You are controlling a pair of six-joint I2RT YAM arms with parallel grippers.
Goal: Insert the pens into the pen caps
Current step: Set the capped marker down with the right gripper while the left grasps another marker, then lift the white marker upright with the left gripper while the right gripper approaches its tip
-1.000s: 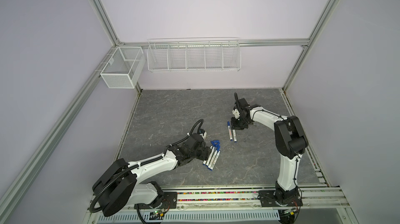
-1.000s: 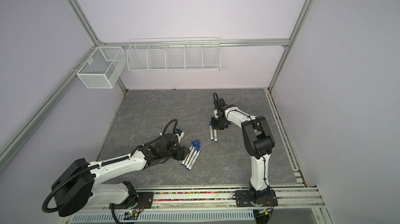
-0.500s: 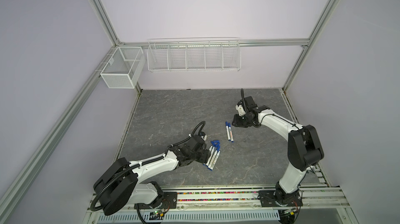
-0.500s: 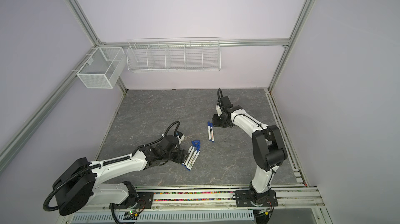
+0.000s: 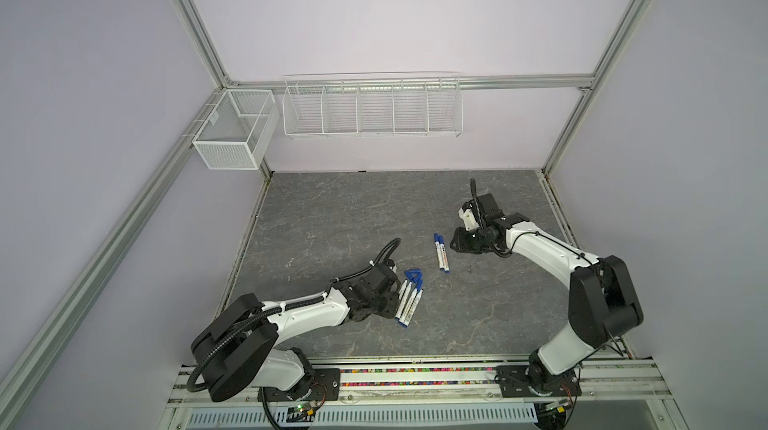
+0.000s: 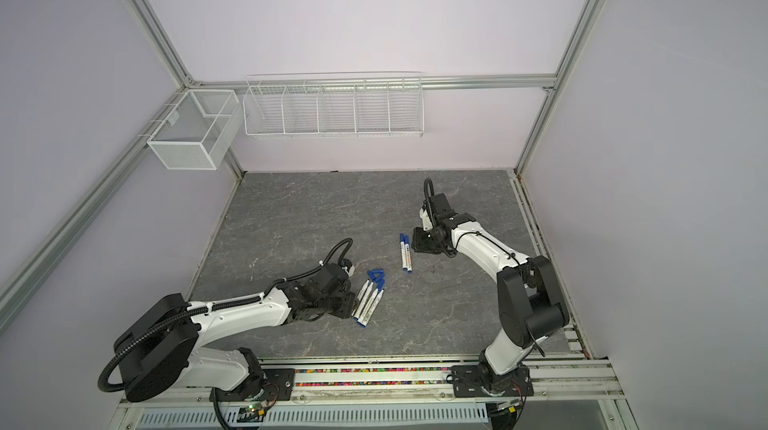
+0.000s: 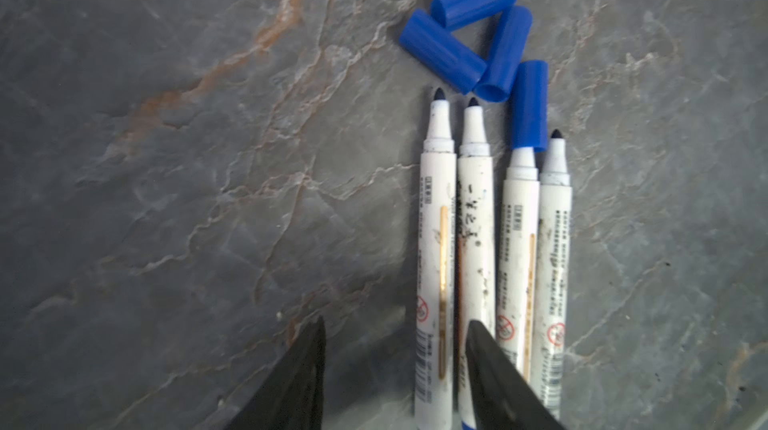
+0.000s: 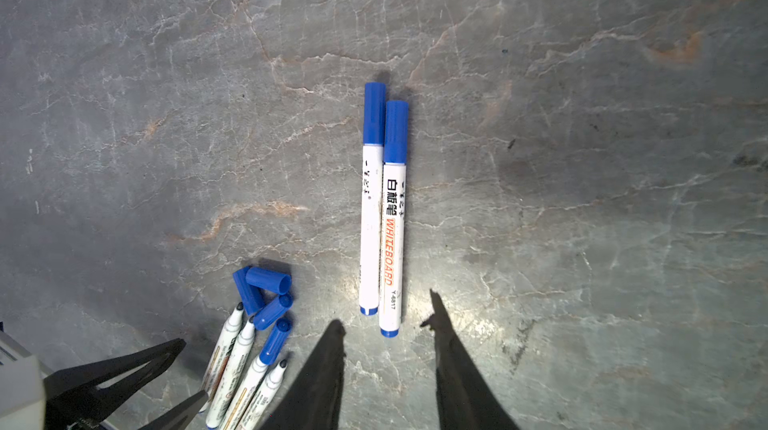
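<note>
Several uncapped white pens (image 7: 494, 240) lie side by side on the grey mat (image 5: 332, 220), seen in both top views (image 5: 409, 302) (image 6: 368, 302). Three loose blue pen caps (image 7: 465, 32) form a triangle just past their tips (image 5: 414, 274), and another cap (image 7: 528, 105) sits on one pen's tip. My left gripper (image 7: 395, 324) is open and low over the pens' rear ends, with the outermost pen between its fingers and one finger (image 7: 490, 365) over its neighbour. Two capped pens (image 8: 382, 207) lie together mid-mat (image 5: 441, 253). My right gripper (image 8: 385, 309) is open and empty just to the right of them (image 5: 454, 244).
A long white wire basket (image 5: 372, 105) hangs on the back wall and a mesh box (image 5: 232, 132) on the left frame rail. Aluminium frame posts edge the mat. The arms' base rail (image 5: 415, 374) runs along the front.
My right gripper has opened, left the capped pens on the mat and drawn back to the right as its elbow swung out. My left gripper's jaws stand open over the uncapped pens.
</note>
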